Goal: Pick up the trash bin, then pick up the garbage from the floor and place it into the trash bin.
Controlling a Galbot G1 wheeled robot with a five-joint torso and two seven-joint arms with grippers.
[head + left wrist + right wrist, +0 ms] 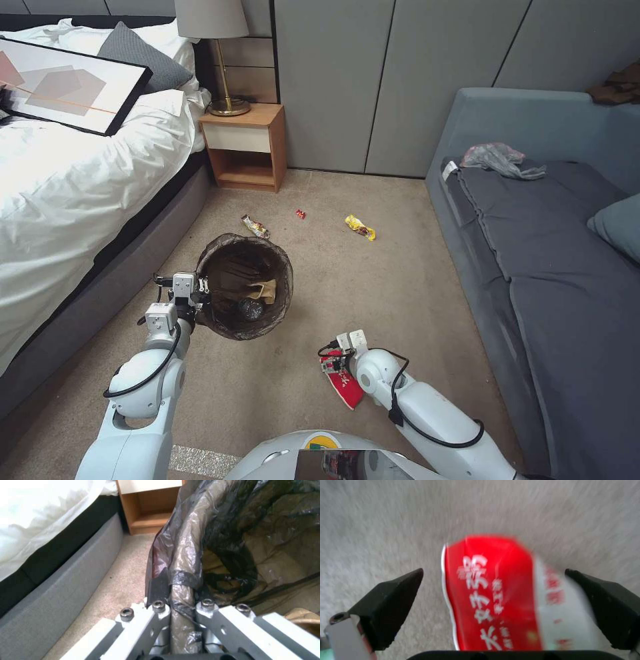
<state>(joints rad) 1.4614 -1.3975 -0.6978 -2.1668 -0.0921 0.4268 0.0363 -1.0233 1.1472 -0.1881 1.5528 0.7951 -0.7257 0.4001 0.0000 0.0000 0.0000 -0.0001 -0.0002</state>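
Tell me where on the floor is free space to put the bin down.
Bare carpet lies between the trash bin and the sofa, below the yellow wrapper. It is crowded near the nightstand, where small wrappers lie, and by the right gripper, open around the red packet.

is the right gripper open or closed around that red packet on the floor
Open. The right gripper has its fingers spread on either side of the red-and-white packet, with carpet showing between.

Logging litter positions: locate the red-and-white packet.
In the head view, the red-and-white packet lies on the carpet at the robot's right, between the open right gripper's fingers.
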